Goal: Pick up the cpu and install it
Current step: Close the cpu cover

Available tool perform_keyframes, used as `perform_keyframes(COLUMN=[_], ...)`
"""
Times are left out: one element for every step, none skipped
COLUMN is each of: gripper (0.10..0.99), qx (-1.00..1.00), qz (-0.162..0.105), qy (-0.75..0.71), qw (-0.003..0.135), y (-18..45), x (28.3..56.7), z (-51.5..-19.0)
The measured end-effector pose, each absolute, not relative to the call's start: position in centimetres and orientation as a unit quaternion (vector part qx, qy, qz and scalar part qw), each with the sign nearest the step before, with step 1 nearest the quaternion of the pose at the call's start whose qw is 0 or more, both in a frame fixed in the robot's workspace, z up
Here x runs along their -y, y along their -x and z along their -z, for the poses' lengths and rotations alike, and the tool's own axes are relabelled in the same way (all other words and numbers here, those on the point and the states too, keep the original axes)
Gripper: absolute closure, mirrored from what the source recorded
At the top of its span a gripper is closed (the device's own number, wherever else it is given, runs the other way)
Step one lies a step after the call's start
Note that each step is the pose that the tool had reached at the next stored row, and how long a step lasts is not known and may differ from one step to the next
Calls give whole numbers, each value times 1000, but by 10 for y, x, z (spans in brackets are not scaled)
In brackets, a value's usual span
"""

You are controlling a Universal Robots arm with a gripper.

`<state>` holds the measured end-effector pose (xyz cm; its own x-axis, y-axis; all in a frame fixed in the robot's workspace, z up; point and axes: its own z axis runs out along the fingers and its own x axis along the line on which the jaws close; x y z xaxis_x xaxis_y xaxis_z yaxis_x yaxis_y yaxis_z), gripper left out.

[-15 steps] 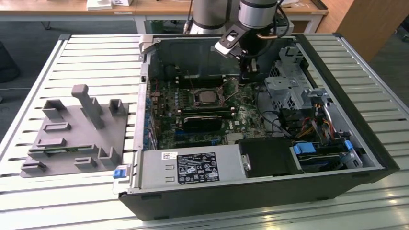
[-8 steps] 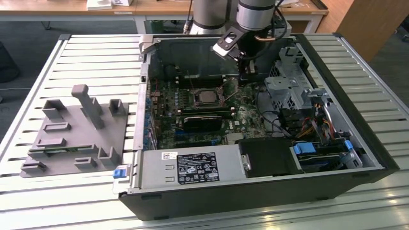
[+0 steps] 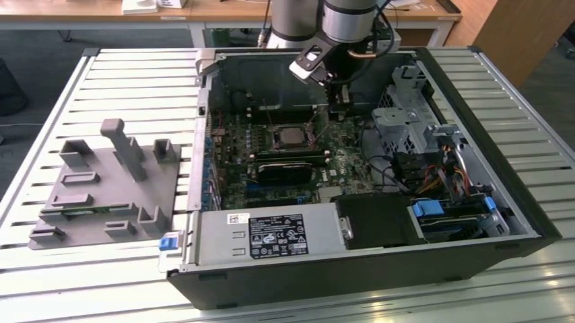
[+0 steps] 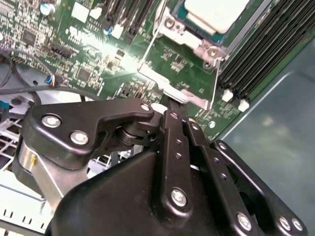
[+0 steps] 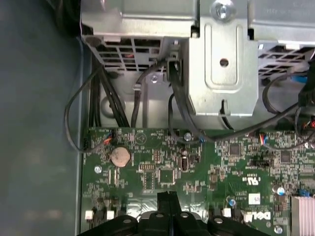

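Gripper (image 4: 170, 104): fingers were pressed together, gripping nothing, over the motherboard (image 4: 182, 66).
cpu (image 4: 215, 12): flat square, pale silvery top, lay in its socket (image 4: 194, 45), apart from the gripper.

Slatted table (image 3: 99, 296) carries an open computer case (image 3: 359, 291) and grey fixture plate (image 3: 115, 196).

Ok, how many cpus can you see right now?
1. The cpu is seated on the motherboard inside the open case, toward the exterior view's left of the end effector. Others could be hidden behind the arm.
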<state>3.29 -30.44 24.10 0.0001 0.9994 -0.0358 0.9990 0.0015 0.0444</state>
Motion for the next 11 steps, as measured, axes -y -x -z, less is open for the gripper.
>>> perform_keyframes(gripper=[980, 980, 980, 980, 980, 980, 980, 980, 980, 980, 980], qx=[-707, -707, -707, -707, -707, -707, -707, -707, -707, -707, -707], qz=[-3, -3, -3, -3, -3, -3, -3, -3, -3, -3, -3], qy=[-707, -707, -707, -707, -707, -707, -707, -707, -707, -707, -707], qw=[28, 28, 28, 28, 28, 28, 28, 28, 28, 28, 28], y=[-31, -29, -27, -26, -24, -22, -20, -18, -16, -14, -12], x=[304, 304, 304, 304, 304, 304, 304, 304, 304, 304, 304], z=[-241, -241, -241, -241, -241, -241, -241, -241, -241, -241, -241])
